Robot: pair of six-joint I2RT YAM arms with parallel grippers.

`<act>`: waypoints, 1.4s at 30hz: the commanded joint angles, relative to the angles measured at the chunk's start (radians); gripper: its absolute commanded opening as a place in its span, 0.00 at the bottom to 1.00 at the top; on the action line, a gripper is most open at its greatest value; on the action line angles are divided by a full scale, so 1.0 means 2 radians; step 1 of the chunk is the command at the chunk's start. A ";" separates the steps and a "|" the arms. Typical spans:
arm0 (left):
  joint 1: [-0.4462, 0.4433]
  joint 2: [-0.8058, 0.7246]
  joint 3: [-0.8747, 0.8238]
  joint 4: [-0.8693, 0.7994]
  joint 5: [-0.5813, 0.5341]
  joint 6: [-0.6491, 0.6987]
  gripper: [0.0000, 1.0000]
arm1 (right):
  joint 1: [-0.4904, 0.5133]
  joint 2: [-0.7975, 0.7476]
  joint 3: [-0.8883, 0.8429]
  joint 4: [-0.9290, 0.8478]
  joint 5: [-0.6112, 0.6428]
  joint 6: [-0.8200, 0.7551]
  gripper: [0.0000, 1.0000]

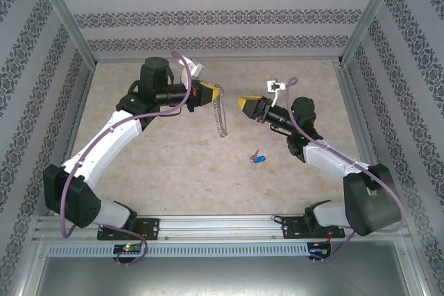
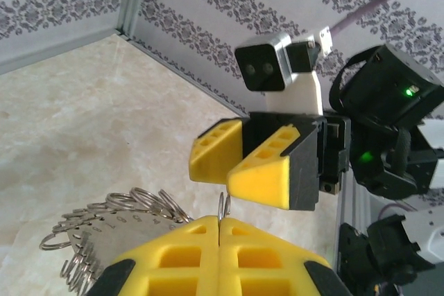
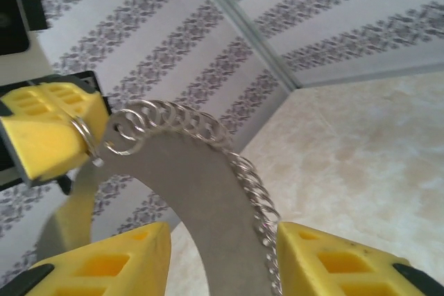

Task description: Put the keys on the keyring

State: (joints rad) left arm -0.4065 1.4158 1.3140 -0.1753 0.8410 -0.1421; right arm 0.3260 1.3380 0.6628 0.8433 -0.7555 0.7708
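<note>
The blue-headed key (image 1: 257, 158) lies alone on the bare tabletop (image 1: 173, 164), clear of the front rail (image 1: 222, 225). Farther back, the left tool (image 1: 210, 95) is pressed together on one ring of the stiff, hanging keyring (image 1: 221, 119). The right tool (image 1: 243, 104), jaws spread, is still short of its band.

Beige marbled tabletop (image 1: 173, 164); striped patterned wall panels (image 1: 208, 12); aluminium corner posts (image 1: 66, 15).
</note>
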 commanded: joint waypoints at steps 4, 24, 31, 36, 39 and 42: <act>-0.005 0.016 0.049 -0.057 0.064 0.048 0.00 | 0.025 0.014 0.035 0.070 -0.058 0.009 0.44; -0.005 0.047 0.079 -0.087 0.095 0.057 0.00 | 0.031 -0.004 0.052 0.085 -0.066 0.023 0.33; -0.005 0.050 0.081 -0.086 0.101 0.055 0.00 | 0.034 0.009 0.063 0.088 -0.066 0.026 0.32; -0.005 0.051 0.081 -0.083 0.105 0.053 0.00 | 0.037 0.018 0.065 0.089 -0.067 0.026 0.32; -0.006 0.051 0.082 -0.083 0.105 0.053 0.00 | 0.039 0.022 0.064 0.092 -0.066 0.027 0.31; -0.006 0.052 0.083 -0.083 0.105 0.052 0.00 | 0.040 0.024 0.065 0.093 -0.068 0.027 0.29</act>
State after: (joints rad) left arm -0.4065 1.5162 1.4345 -0.3527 1.0172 -0.0521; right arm 0.3923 1.3792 0.7593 0.9771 -0.8669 0.8173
